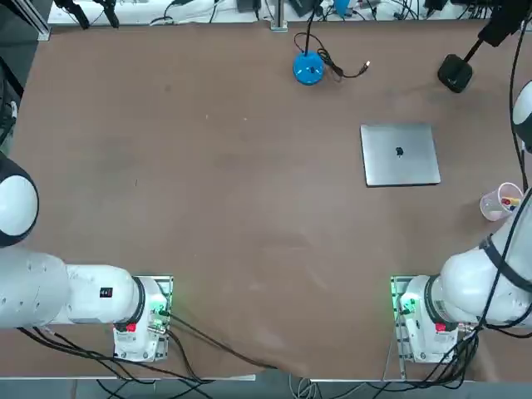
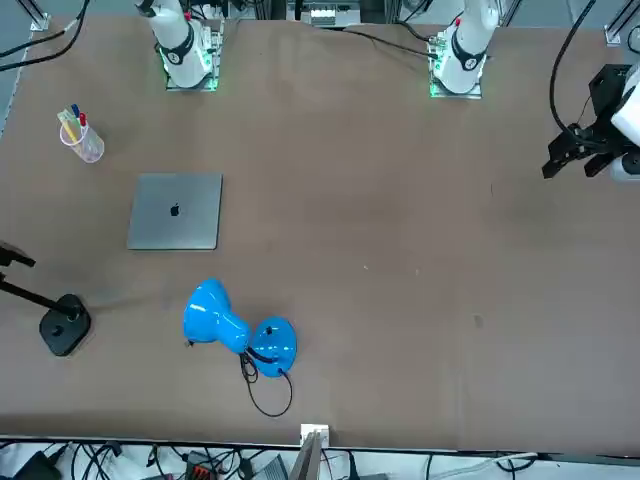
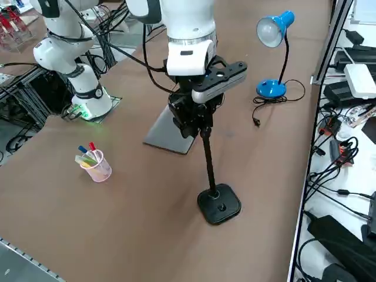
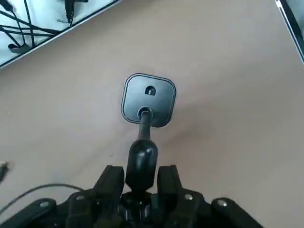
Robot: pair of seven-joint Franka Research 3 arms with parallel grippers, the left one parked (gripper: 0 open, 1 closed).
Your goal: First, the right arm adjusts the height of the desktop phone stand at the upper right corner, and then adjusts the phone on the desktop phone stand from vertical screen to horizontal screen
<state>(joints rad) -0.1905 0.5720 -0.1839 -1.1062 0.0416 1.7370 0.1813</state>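
The desktop phone stand (image 3: 218,202) stands at the table's (image 1: 208,208) far right corner, the laptop (image 1: 400,154) nearer the robot, the lamp (image 1: 308,68) left.

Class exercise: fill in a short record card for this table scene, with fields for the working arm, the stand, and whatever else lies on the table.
Working arm: right pincer at the top of the desktop phone stand, fingers either side of its pole joint
Stand: upright, base flat on the table
Laptop: closed, lying flat
Lamp: blue, with a black cable
Cup: holds pens
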